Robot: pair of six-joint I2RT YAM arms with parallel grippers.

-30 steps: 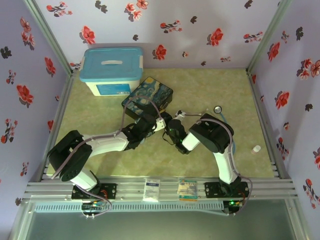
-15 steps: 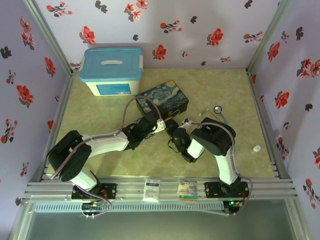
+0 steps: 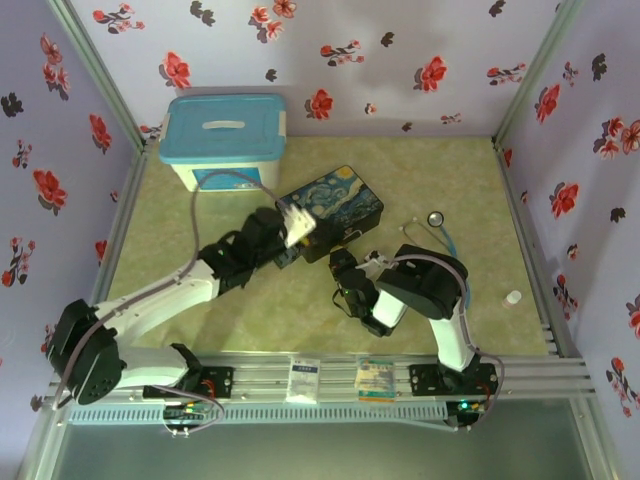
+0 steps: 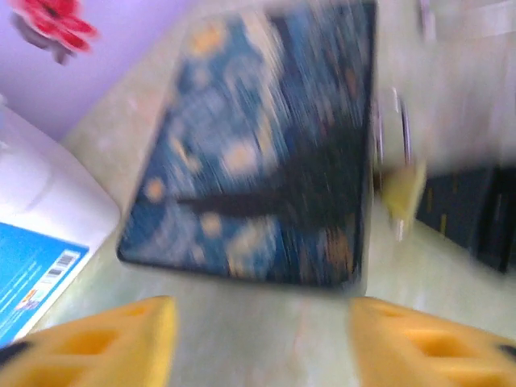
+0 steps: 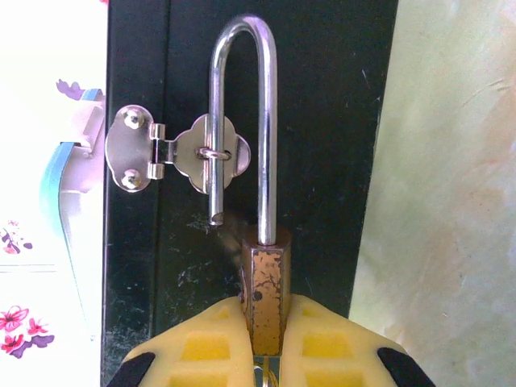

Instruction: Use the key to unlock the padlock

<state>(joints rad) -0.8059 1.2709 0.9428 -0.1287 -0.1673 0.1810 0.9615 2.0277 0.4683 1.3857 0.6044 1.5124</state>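
One padlock (image 5: 268, 294), hooked through the hasp (image 5: 181, 153) of the painted box (image 3: 335, 205), is clamped in right fingers (image 5: 214, 343); left fingers (image 4: 105, 339) stand apart.

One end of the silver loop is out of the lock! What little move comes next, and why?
Probably the right gripper, shut on the padlock, should nudge it forward so the free end slips out of the hasp ring. The shackle looks open, yet it is threaded through that ring on the box.

On the green table (image 3: 430, 165) are set a blue-lidded tub (image 3: 222, 140) far left, a painted box (image 3: 335, 205) centre, a stethoscope (image 3: 435, 225) right, a white bottle (image 3: 513, 298) near right.
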